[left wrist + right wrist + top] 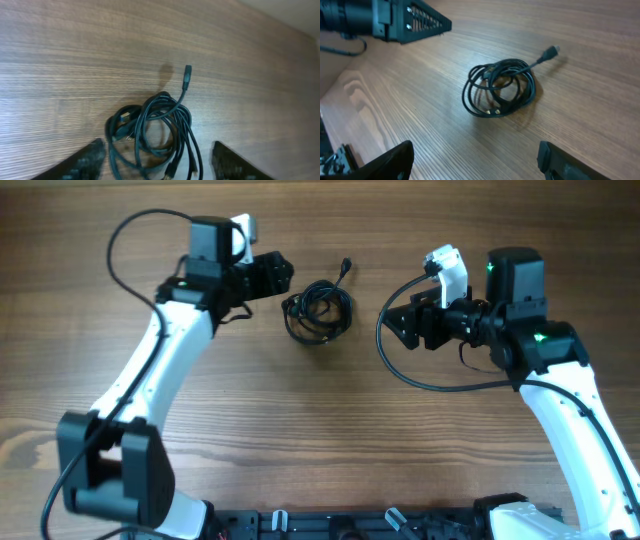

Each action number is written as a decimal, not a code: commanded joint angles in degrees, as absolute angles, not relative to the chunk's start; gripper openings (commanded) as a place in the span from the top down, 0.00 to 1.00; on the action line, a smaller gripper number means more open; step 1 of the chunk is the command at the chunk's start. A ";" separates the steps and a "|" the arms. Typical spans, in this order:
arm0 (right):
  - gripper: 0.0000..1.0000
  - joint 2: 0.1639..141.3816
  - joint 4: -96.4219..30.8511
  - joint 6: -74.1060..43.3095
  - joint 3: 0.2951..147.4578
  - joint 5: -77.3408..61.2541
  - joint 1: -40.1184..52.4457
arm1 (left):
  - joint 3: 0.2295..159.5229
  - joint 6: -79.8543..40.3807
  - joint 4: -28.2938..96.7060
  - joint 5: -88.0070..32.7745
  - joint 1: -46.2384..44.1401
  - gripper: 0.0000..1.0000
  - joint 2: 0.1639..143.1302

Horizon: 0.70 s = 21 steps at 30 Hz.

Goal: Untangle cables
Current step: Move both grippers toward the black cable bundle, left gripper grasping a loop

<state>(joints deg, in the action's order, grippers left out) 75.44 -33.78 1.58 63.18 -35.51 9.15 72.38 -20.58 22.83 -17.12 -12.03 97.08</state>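
The cables (318,310) lie coiled on the table (320,410), with one plug end (345,265) poking toward the far edge. Your left gripper (283,276) is just beside them, nearer than the right gripper (392,322) on the coil's other side. Both gape wide and hold nothing.

Overhead: fixed high above the table (330,440), facing straight down, far enough back to take in both arms, bases at 6 o'clock. Left wrist: riding behind the left gripper (283,275) at 11 o'clock of that view, low and close, facing toward the middle, own fingers (85,162) spread at 7 and 5 o'clock. Right wrist: behind the right gripper (393,322) at 3 o'clock, slightly farther back, facing roughly toward 9 o'clock, fingers (395,160) spread likewise. Shared by all three: the cables (318,310), near centre. Shared by overhead and right wrist: the left gripper, at 11 o'clock in the latter.
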 commanded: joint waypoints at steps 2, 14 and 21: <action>0.23 76.29 -33.71 -2.11 64.79 -31.90 9.37 | 73.25 -32.82 21.87 -10.79 -16.51 0.38 102.13; 0.28 76.31 -33.69 -2.13 64.01 -30.37 9.37 | 73.25 -36.93 16.82 -8.78 -20.27 0.47 112.71; 0.29 76.31 -33.71 -2.11 64.01 -30.17 9.37 | 73.25 -36.91 16.56 -5.19 -21.30 0.64 114.67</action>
